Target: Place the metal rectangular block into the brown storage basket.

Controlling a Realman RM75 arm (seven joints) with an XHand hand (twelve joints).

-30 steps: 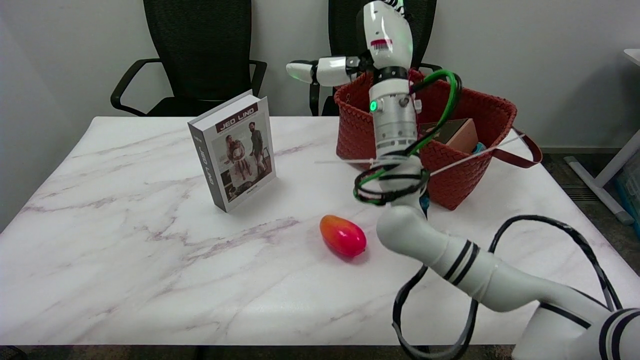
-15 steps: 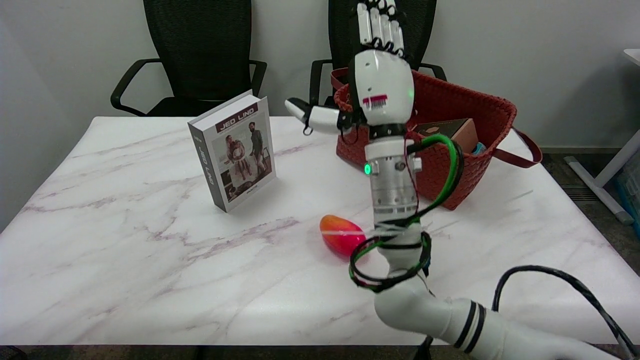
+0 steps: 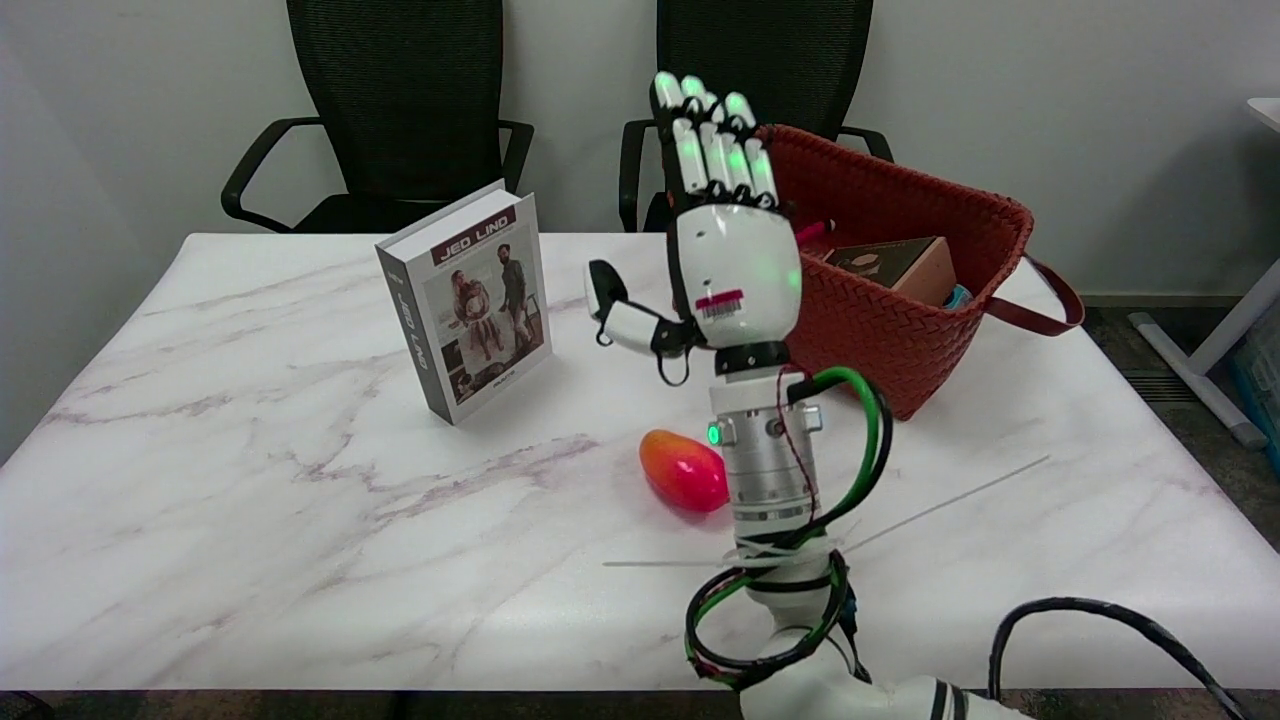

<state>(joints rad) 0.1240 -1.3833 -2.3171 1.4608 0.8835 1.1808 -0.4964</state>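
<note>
metal block not discernible inside brown basket (image 3: pixel 900 330); right hand (image 3: pixel 735 275) upright, fingers (image 3: pixel 715 150) spread, empty.

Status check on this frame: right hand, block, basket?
Right hand open, fingers spread, holding nothing. Block not identifiable; a box lies in the basket. Mango beside the wrist, book standing clear.

On 1 white marble table (image 3: pixel 250 520) stand 1 upright book (image 3: pixel 470 300) and 1 brown woven storage basket (image 3: pixel 900 270), and 1 red-orange mango-shaped fruit (image 3: pixel 683 470) lies there. Inside the basket, 1 pinkish box with a dark top (image 3: pixel 905 265) shows, plus perhaps 2 smaller items, 1 blue and 1 pink, mostly hidden. Behind the table are 2 black office chairs (image 3: pixel 400 100). 1 robot hand (image 3: pixel 735 260) is visible, raised.
</note>
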